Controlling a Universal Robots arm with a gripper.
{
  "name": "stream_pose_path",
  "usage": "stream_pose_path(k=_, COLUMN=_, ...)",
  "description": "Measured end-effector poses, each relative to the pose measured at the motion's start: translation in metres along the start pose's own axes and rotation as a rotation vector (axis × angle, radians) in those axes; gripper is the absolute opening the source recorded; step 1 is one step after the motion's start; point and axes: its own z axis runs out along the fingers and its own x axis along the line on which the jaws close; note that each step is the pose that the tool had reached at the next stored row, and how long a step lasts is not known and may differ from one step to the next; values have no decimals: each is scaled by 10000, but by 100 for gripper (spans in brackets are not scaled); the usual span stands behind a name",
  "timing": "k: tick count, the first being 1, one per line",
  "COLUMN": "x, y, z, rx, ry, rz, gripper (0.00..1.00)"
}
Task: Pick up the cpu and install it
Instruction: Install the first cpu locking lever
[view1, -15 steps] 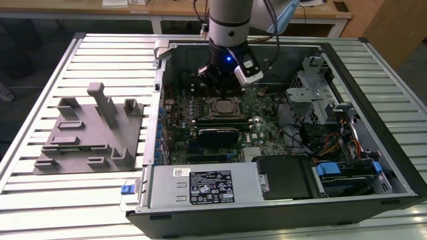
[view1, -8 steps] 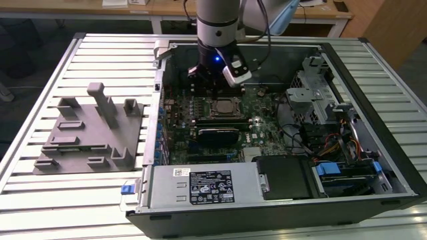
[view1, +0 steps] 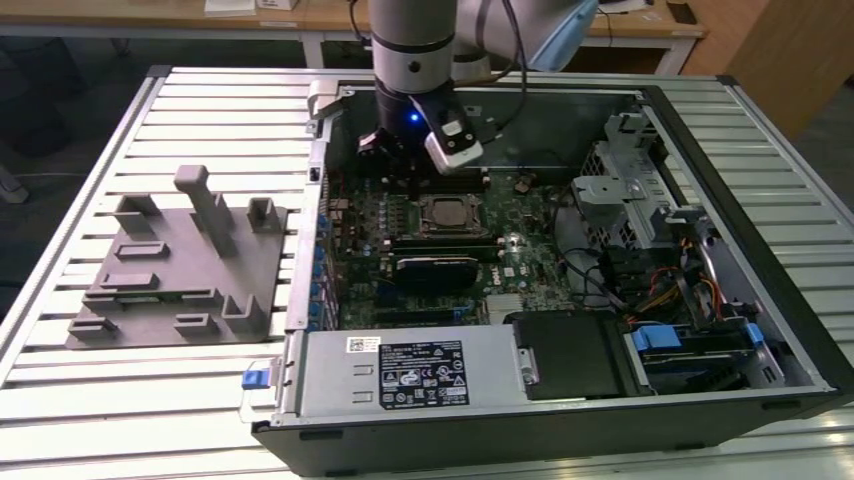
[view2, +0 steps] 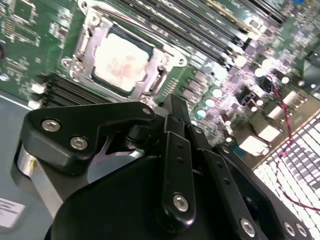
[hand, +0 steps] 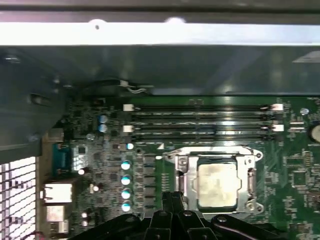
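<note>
Cpu (hand: 216, 186) sits flat in its socket (hand: 182, 170) — my gripper (hand: 175, 200) hovers beside it, fingers narrow, holding nothing — any pressing should be gentle and level.

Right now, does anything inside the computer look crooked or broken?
Nothing stands out. The cpu lies flat and square inside its metal frame on the board, with no tilt that I can see. The memory slots beside it run straight and parallel.
</note>
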Motion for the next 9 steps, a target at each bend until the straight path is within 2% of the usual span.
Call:
stream_pose_path(k=4, x=91, y=-2, z=-3, rx=-10, ry=1, rz=5, gripper=11)
stream_pose_path(k=5, x=108, y=-3, z=-4, rx=-50, ry=3, rz=8, gripper=11)
stream_pose_path(k=7, x=129, y=-3, z=-4, rx=-248, ry=5, rz=13, gripper=11)
stream_pose_path(k=9, x=143, y=-4, z=-5, rx=-518, ry=14, rz=22, gripper=11)
